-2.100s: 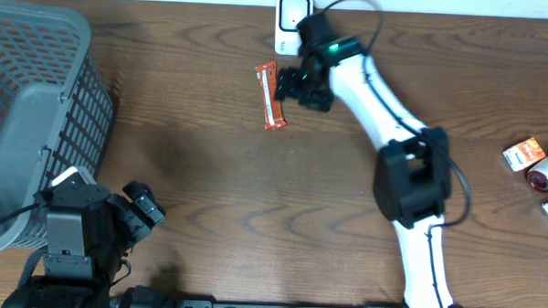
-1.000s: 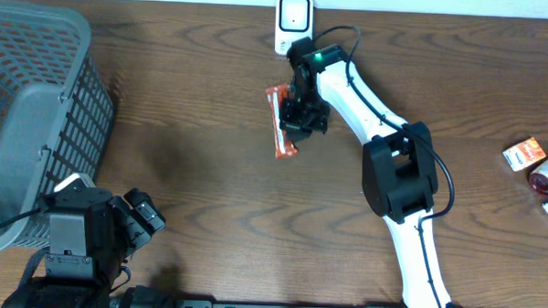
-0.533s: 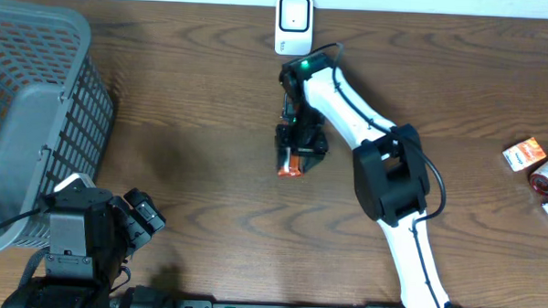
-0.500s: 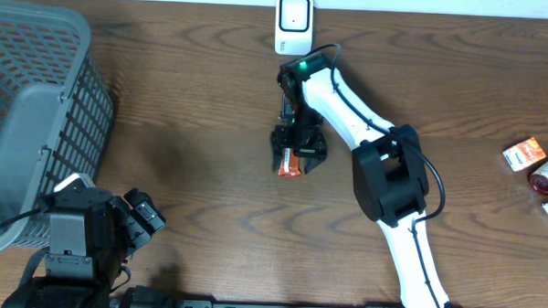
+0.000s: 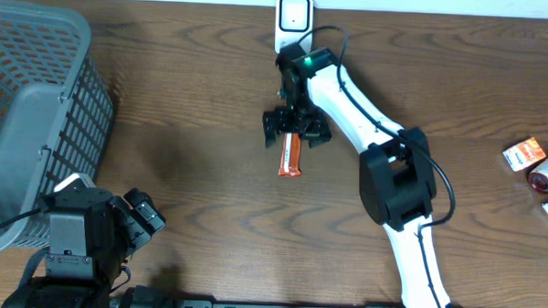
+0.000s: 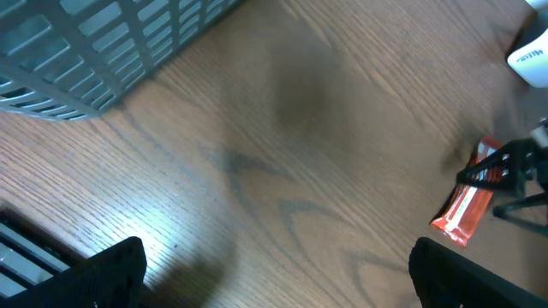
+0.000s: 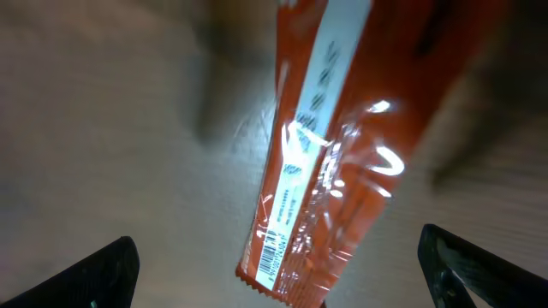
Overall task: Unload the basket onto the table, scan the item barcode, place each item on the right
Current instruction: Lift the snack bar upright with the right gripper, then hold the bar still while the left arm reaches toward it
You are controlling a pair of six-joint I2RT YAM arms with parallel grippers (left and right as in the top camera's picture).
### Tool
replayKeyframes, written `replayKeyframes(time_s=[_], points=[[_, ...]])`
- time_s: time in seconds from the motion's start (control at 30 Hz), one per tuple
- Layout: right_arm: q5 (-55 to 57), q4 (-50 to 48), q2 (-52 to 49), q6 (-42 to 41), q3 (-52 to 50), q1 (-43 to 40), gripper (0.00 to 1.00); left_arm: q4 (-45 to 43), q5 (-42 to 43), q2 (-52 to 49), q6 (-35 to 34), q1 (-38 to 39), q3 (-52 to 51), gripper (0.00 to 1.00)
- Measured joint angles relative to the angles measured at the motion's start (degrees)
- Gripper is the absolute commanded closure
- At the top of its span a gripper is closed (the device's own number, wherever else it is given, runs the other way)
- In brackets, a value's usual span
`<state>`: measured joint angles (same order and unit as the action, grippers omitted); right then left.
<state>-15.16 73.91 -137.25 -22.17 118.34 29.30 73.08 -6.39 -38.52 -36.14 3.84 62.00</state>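
Snack bar (image 5: 291, 156) from overhead: it lies flat on the bench (image 5: 194, 96), a little short of the scanner (image 5: 294, 22), on the side facing the robot. The right hand (image 5: 296, 135) hovers over the end nearer the scanner, fingers spread wide and clear of the wrapper, so nothing is grasped. The bar's long axis runs almost straight toward and away from the scanner, with a slight tilt and the far end pointing at the robot's base. Lying loose like this it looks set down rather than presented; I cannot tell whether the code has been read. The left hand (image 5: 139, 218) waits well away from the scanner beside the basket (image 5: 28, 118), probably parked until called on. Small packages (image 5: 530, 154) sit far out to the scanner's right.

Left wrist view: the left hand (image 6: 274, 257) is released, with bare bench between its dark fingers. The bar (image 6: 469, 205) lies below the scanner's (image 6: 531, 60) white corner, partly under the other arm's dark fingers.

Right wrist view: the wrapper (image 7: 330, 162) fills the frame, seam side up, with the barcode (image 7: 272, 248) printed at the end lying between the open fingertips of the right hand (image 7: 278, 257). That appears to be the end nearer the robot. The code faces upward, so a regrasp and tilt toward the scanner would likely be needed to read it.
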Motion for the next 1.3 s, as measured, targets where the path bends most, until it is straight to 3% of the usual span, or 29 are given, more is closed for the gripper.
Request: replayKeyframes(time_s=[0.37, 0.67, 0.83, 1.3], points=[[0.79, -6.56, 0.39, -1.62, -2.60, -2.71, 0.03, 0.00, 0.00, 0.00, 0.00, 0.00, 0.00, 0.02], [-14.58, -27.76, 5.62, 1.90, -17.81, -8.68, 0.11, 0.00, -0.02, 0.00, 0.00, 0.00, 0.00, 0.02], [-21.22, -31.95, 7.26, 5.49, -22.95, -10.91, 0.01, 0.00, 0.00, 0.00, 0.00, 0.00, 0.00, 0.02], [-22.69, -37.86, 8.87, 11.58, -26.99, -10.32, 0.01, 0.00, 0.00, 0.00, 0.00, 0.00, 0.00, 0.02]])
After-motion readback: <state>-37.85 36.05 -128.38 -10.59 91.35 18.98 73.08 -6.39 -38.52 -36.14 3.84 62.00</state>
